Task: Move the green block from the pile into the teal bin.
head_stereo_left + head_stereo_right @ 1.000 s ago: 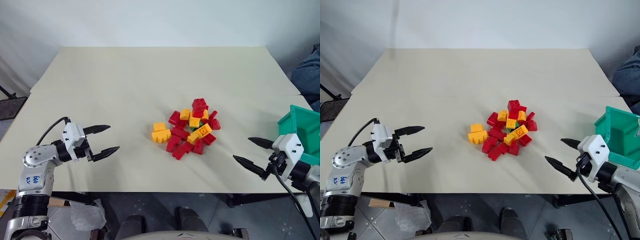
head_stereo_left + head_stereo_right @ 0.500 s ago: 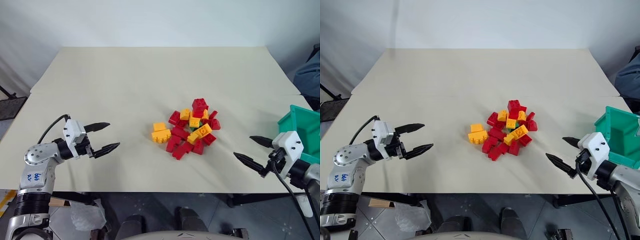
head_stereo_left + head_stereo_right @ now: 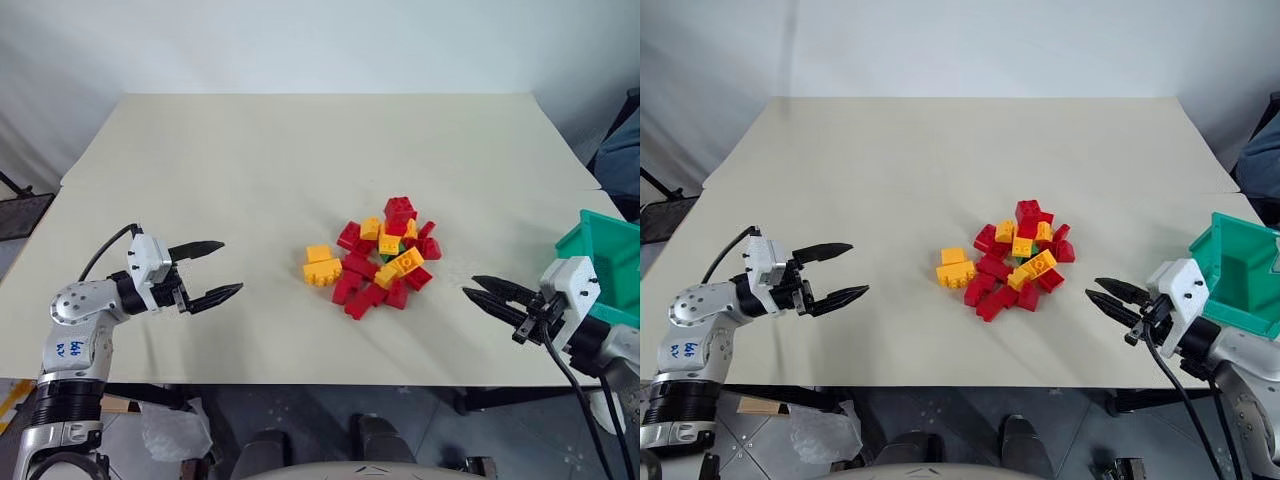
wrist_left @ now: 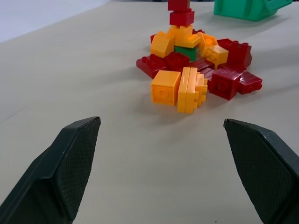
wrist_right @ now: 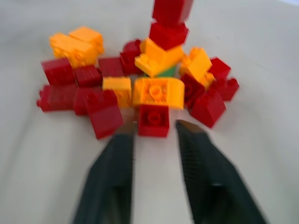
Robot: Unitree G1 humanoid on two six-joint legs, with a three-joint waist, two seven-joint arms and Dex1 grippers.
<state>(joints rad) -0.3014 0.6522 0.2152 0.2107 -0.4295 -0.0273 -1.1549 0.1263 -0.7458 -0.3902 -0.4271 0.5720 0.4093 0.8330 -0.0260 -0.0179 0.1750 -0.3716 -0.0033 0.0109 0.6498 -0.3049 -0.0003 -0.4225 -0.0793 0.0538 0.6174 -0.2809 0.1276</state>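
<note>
Both jaws I can read clearly: on my left gripper (image 3: 221, 270) the two black fingers stand wide apart and hold nothing, while on my right gripper (image 3: 479, 292) the fingers are drawn near to each other, with a narrow gap between them and nothing inside. From the head camera I see the left gripper above the near left part of the table (image 3: 250, 160), well apart from the pile (image 3: 378, 258), and it points toward the pile. My right gripper is near the right edge of the table, its tips directed at the pile but not touching any brick. The green block (image 4: 187, 51) sits inside the pile, mostly covered: in the left wrist view it shows under some yellow bricks, with red ones beside it. The teal bin (image 3: 600, 250) stands at the far right of the table, just behind my right gripper.
</note>
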